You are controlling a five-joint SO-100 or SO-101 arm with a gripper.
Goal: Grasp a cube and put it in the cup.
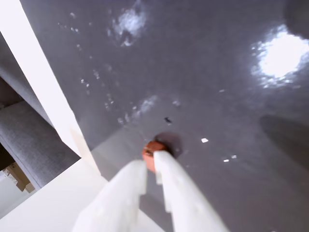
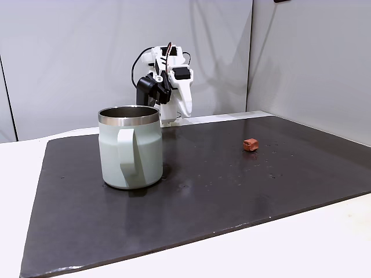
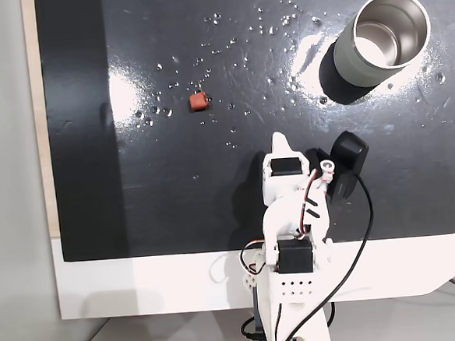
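Nearest your fixed view at table height stands the cup [image 2: 130, 148], a pale mint-green mug with a steel rim, upright on the dark mat [image 2: 232, 191] with its handle facing the camera. Farther back and to the right in that view, the small reddish-brown cube [image 2: 250, 144] lies alone on the mat, well apart from the mug. Beyond both, your arm [image 2: 168, 81] is folded at the mat's far edge. In the wrist view the gripper [image 1: 150, 164] has its white fingers [image 1: 169, 181] nearly together with only a slim gap; the cube [image 1: 152, 151] appears past their tips, not held. From above, the cube [image 3: 198, 101] sits left of the cup [image 3: 380, 36], with the gripper [image 3: 281, 145] nearer the base.
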